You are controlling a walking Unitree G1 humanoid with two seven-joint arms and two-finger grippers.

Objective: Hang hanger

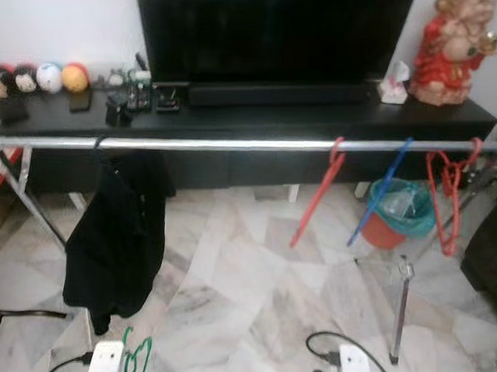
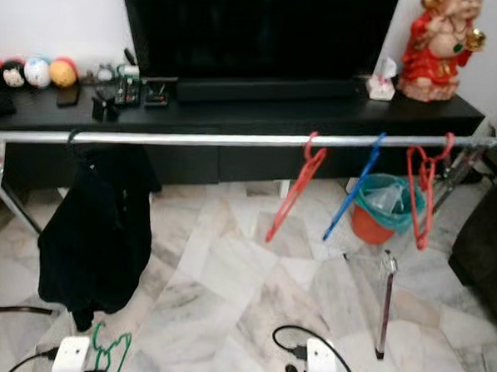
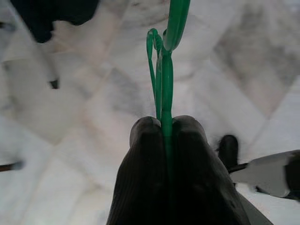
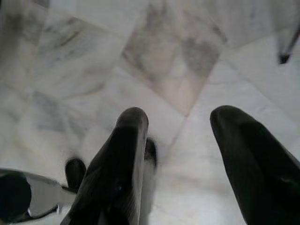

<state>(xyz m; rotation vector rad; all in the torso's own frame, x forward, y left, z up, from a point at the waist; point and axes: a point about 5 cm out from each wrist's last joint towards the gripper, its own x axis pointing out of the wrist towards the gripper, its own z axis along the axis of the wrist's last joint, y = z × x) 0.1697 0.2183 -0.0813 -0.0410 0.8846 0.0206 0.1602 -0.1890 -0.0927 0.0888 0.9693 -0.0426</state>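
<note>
Green hanger; black garment; red hangers; blue hanger; grey-veined marble floor.

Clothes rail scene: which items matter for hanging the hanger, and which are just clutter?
Job:
- green hanger, clamped in left gripper
- silver rail, the target
- red hanger, blue hanger, second red hanger and black garment already on the rail

Lying about:
- TV
- red figurine
- teal bin
- floor cables
- right gripper, open, idle
</note>
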